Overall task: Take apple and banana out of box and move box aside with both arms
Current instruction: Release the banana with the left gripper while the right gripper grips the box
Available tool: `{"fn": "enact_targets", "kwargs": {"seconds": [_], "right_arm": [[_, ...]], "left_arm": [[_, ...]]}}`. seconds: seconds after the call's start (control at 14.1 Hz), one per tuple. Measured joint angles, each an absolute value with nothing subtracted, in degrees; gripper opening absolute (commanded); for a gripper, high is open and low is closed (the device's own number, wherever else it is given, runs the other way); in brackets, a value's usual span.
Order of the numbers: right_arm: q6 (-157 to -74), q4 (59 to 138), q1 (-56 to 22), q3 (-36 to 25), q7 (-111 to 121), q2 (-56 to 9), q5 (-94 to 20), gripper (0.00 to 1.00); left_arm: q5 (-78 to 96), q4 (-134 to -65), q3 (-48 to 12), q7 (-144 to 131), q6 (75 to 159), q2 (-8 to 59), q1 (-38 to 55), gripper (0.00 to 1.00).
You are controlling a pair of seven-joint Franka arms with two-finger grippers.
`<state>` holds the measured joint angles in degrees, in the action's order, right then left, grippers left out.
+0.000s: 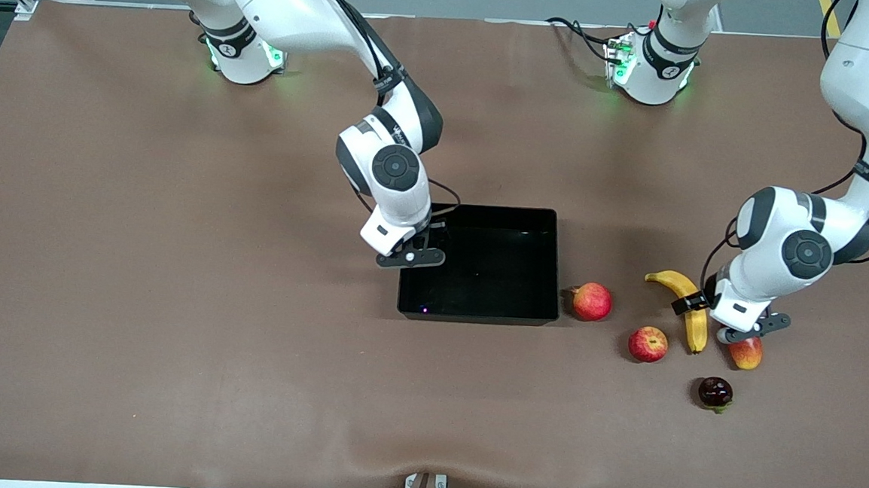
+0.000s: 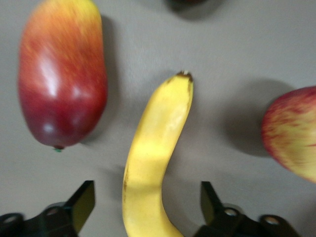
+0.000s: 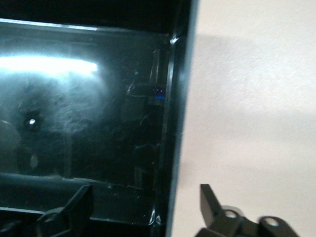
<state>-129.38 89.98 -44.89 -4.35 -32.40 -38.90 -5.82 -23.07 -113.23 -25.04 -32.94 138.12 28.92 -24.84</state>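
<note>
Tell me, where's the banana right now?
The banana lies on the table toward the left arm's end, between the apple and the mango. The open left gripper straddles it.

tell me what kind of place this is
Most likely a robotics lab test bench: two white arms bolted to a brown-covered table, cables along its edges, and practice props laid out, a black tray, a banana and apples.
</note>
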Motion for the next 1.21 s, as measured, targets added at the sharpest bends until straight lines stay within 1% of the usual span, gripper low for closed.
{"fn": "enact_targets", "kwargs": {"seconds": [0.07, 0.14, 0.21, 0.43, 0.64, 0.92, 1.07, 1.21], "right_arm": [[-129.27, 89.98, -44.86, -4.51, -33.15, -38.90, -5.82, 0.33], [-129.19, 89.99, -44.87, -4.53, -33.96, -38.90, -5.82, 0.18], [-129.15, 89.99, -44.91, -4.50, -34.64, -38.90, -5.82, 0.14], [-128.95, 90.00, -44.95, -4.52, -35.27, -38.90, -5.82, 0.14], [-128.93, 90.02, -44.94, -4.54, -35.31, -38.90, -5.82, 0.13], [-128.93, 90.03, -44.94, -4.56, -35.31, -38.89, -5.82, 0.13], [-128.93, 90.03, -44.94, -4.55, -35.31, -38.89, -5.82, 0.13], [-128.93, 90.02, -44.94, -4.56, -35.31, -38.89, -5.82, 0.12]], "left_arm": [[-23.08, -112.30, -26.05, -32.94, 135.72, 27.68, -24.86, 1.00], [-23.08, -111.09, -27.31, -32.94, 132.59, 26.17, -24.86, 1.00], [-23.08, -109.17, -28.82, -32.94, 128.31, 24.64, -24.85, 1.00], [-23.08, -100.43, -32.91, -31.72, 113.69, 21.72, -24.78, 1.00], [-23.07, -91.51, -35.71, -26.77, 104.02, 21.14, -24.81, 1.00], [-22.01, -81.25, -37.48, -19.47, 94.52, 21.01, -24.87, 1.00], [-18.10, -78.77, -37.48, -18.37, 92.32, 20.92, -25.22, 1.00], [-15.51, -76.88, -37.61, -18.06, 91.95, 20.62, -25.48, 1.00]]}}
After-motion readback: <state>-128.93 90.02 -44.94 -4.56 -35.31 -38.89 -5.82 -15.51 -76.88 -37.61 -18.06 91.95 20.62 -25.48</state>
